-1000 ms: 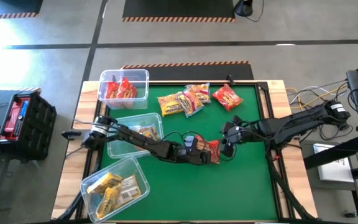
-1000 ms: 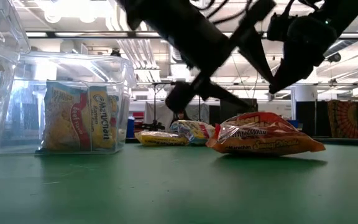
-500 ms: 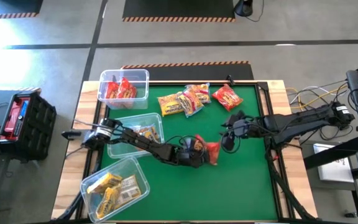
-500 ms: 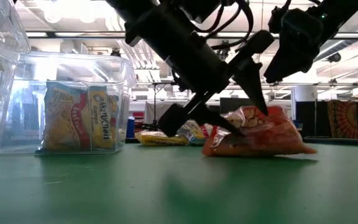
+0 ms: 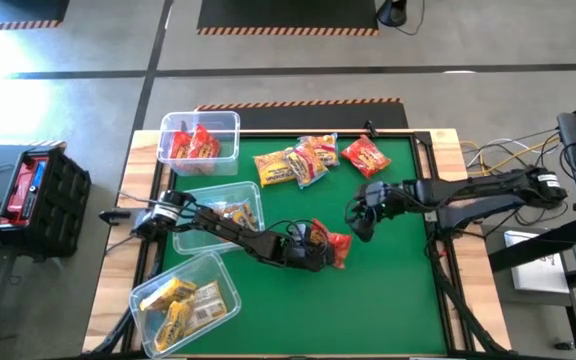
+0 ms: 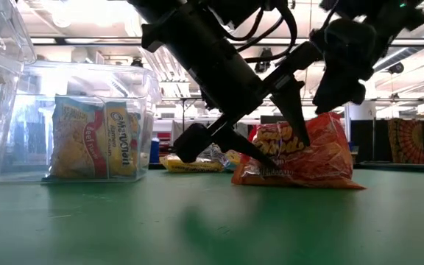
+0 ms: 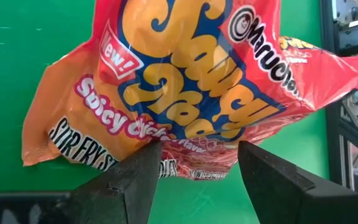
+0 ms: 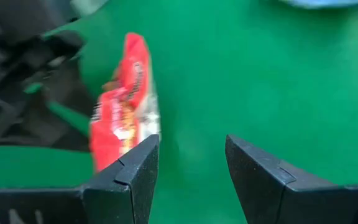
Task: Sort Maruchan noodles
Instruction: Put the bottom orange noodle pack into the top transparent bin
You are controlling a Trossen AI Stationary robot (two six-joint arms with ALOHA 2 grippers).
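Left gripper touching tilted red packet

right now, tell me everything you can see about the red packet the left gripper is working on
The red packet is a glossy, crinkled plastic Maruchan wrapper, red-orange with yellow lettering and "Spicy Chicken" print. It sits mid-table on the green mat, tipped up on one long edge rather than lying flat. The left gripper has its two dark fingers against the lower edge, tips pressing the wrapper. The right gripper hovers open just beside it, not touching.
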